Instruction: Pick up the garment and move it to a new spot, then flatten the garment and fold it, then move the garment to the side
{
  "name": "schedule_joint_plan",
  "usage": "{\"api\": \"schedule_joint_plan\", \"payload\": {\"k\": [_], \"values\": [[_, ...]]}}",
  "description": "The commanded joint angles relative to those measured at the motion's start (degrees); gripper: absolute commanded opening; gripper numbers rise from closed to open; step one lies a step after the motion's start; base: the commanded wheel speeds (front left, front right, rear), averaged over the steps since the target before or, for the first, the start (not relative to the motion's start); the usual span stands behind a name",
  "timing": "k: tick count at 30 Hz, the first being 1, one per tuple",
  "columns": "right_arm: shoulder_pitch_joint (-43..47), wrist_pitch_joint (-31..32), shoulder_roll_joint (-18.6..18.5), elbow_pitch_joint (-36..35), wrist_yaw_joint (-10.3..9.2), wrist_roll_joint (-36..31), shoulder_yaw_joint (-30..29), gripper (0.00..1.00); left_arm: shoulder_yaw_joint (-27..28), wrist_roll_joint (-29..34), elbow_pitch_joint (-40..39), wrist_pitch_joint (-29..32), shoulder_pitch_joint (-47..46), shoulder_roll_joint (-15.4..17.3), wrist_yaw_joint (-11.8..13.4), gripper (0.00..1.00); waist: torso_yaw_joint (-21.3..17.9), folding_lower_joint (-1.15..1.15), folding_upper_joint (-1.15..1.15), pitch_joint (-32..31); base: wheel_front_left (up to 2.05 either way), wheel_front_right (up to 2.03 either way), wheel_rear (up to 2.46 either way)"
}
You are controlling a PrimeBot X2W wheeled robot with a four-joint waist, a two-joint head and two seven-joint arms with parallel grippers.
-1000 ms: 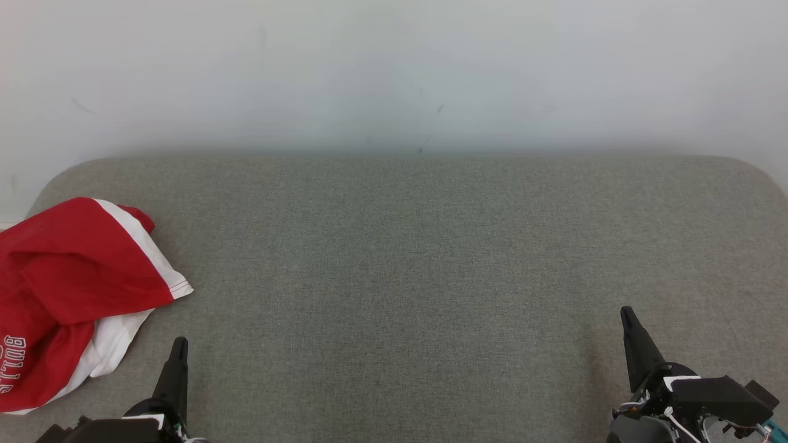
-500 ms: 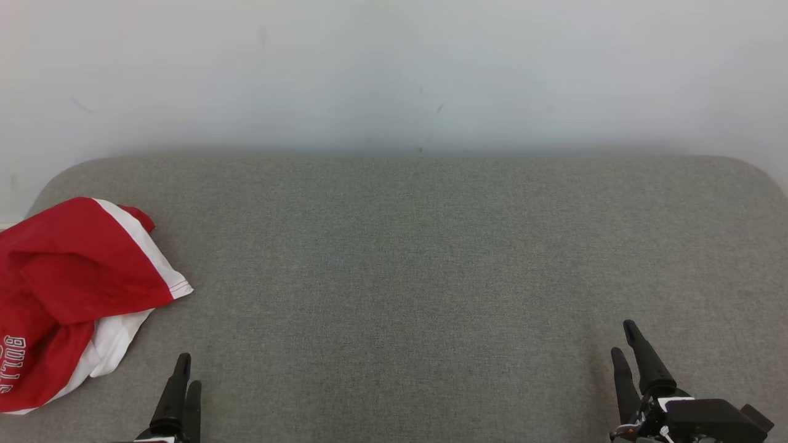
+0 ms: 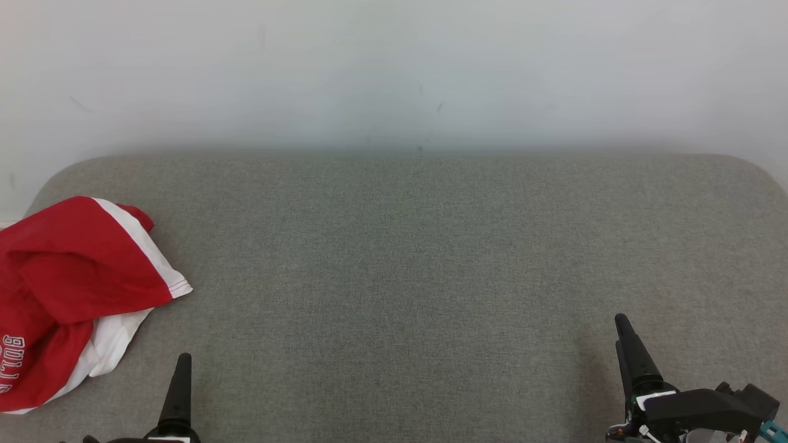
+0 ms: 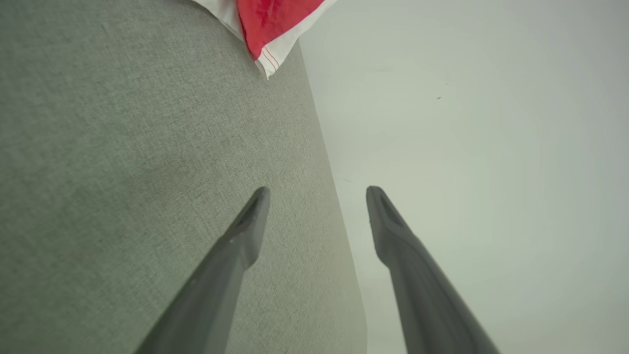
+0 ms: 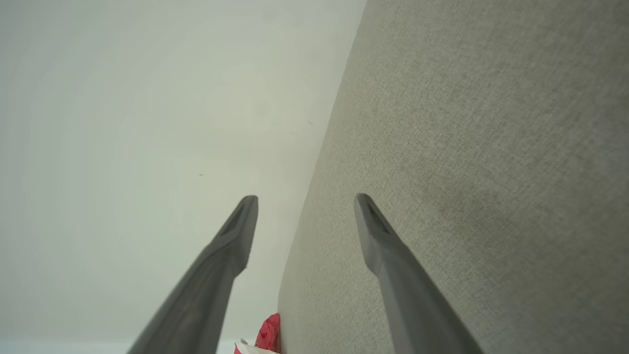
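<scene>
**Garment untouched while both arms resettle**

The garment, red with white panels and lettering along its near edge, lies bunched at the left end of the grey fabric-topped desk. Part of it runs out of the head view on the left. It has not moved over the last second: the same folds and the same white corner point towards the open middle of the desk.

The arms are what changed. The left gripper, just right of the garment's near corner and clear of the cloth, has sunk lower in the head view than a second ago. The right gripper, well apart from the garment at the far right, turned on its wrist half a second ago and has come back close to where it was. In each wrist view the jaws stand apart with nothing between them.

We judge that the pick-up has not begun. The cloth looks crumpled, not folded, so every step of the task seems still to come. The left arm is the nearer one for a first grasp.

We count one garment, one desk, and two grippers with two dark fingers each.
</scene>
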Motion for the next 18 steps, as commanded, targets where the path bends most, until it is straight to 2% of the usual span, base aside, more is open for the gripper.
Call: {"api": "schedule_joint_plan", "payload": {"k": [1, 5, 12, 18], "values": [[-1.43, -0.72, -0.65, -0.84, -0.02, -3.71, 0.42, 1.0, 0.12, 3.53, -0.72, -0.75, -1.42, 0.46, -0.09, 1.0, -0.02, 0.0, 0.0, 0.02, 0.0, 0.0, 0.0], [-1.38, -1.46, -0.53, -0.82, -0.02, -7.96, 0.59, 1.0, 0.19, 7.93, -0.73, -1.48, -1.35, 0.41, -0.1, 1.0, -0.02, 0.0, 0.0, 0.04, 0.0, 0.0, 0.0], [-1.12, -3.31, 0.23, -0.3, -0.03, -17.77, 0.3, 1.0, 0.6, 19.49, -0.73, -3.37, -1.27, 0.14, 0.45, 1.0, -0.04, 0.0, 0.0, 0.06, 0.0, 0.0, 0.0], [-1.25, -4.62, 0.36, -0.34, -0.03, -23.47, 0.24, 1.0, 0.38, 25.6, -0.85, -4.67, -1.07, 0.06, 0.67, 1.0, -0.13, 0.0, 0.0, 0.16, 0.0, 0.0, 0.0]]}}
